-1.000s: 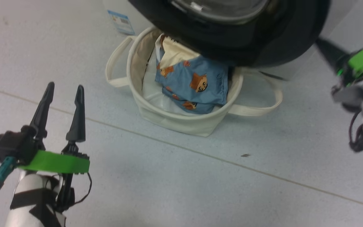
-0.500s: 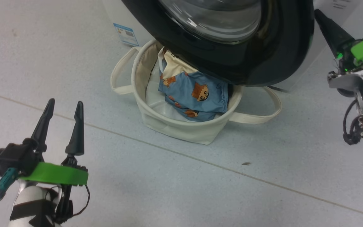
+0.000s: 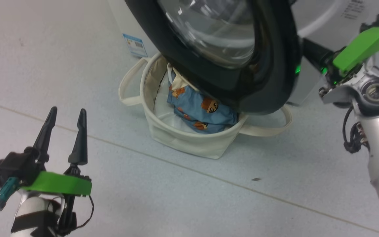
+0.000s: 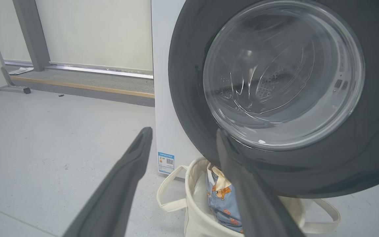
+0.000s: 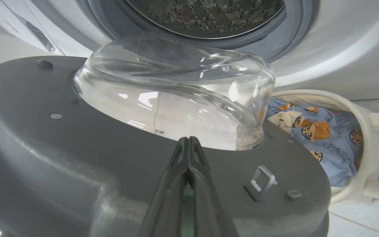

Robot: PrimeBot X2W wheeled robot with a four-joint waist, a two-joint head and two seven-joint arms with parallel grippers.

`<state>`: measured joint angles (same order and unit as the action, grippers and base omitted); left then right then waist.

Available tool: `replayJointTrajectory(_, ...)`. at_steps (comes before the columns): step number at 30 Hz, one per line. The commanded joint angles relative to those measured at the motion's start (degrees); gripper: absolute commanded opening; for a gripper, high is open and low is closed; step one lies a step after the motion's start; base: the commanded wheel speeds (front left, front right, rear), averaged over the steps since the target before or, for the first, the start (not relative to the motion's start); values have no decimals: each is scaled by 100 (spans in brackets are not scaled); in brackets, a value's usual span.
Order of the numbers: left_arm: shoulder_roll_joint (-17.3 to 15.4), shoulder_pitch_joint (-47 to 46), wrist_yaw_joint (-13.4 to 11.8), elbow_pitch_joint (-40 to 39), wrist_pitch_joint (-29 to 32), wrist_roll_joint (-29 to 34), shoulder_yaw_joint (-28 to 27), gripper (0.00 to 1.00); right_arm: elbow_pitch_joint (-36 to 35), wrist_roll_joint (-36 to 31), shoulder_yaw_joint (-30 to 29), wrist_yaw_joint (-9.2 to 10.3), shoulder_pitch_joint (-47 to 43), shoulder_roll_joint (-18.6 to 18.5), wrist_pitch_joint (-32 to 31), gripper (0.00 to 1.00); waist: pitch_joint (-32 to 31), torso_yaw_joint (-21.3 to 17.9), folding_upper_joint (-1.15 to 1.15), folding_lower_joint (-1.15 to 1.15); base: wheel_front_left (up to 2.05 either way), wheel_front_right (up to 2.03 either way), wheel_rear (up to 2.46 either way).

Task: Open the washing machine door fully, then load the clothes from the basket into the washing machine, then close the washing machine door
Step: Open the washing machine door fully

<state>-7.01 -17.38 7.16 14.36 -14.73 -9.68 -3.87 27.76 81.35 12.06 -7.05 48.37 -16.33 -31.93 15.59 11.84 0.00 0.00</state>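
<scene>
Floor (image 3: 176, 204) under me: pale grey-blue, faint speckle, matte. Light even, shadows soft. One thin seam (image 3: 189, 170) runs diag. across it; small dark speck (image 3: 257, 179) just beyond seam, my right side. Far end of rm, ahead-left: cream wall panel (image 4: 94, 33) w/ grey upright post (image 4: 31, 33) in front. Low grey ledge (image 4: 87, 80) along wall base, tan edge strip (image 4: 77, 86). White scrap (image 4: 21, 69) on ledge nr post. Small dark caster (image 4: 27, 90) on floor just below.
</scene>
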Motion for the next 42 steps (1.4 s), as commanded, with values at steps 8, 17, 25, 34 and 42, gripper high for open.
replayJointTrajectory(8,-303,555,29,-35,-27,29,-532,100,-395,-110,484,-44,-648,229,-454,0,-712,-97,0,0,0,0,0)
replayJointTrajectory(17,-329,979,20,125,-27,57,-705,100,-697,-257,823,-44,-1281,469,-639,0,-1293,301,0,0,0,0,0)
replayJointTrajectory(25,-350,1118,14,238,-27,112,-664,100,-603,-426,899,-44,-1387,734,-517,0,-1614,825,0,0,0,0,0)
replayJointTrajectory(34,-441,1156,-12,318,-5,141,-577,100,-570,-454,1031,-44,-1488,979,-535,0,-1863,1393,0,0,0,0,0)
replayJointTrajectory(42,-449,1105,-83,282,33,21,-642,100,-538,-504,1169,-44,-1434,1149,-439,0,-1758,1674,0,0,0,0,0)
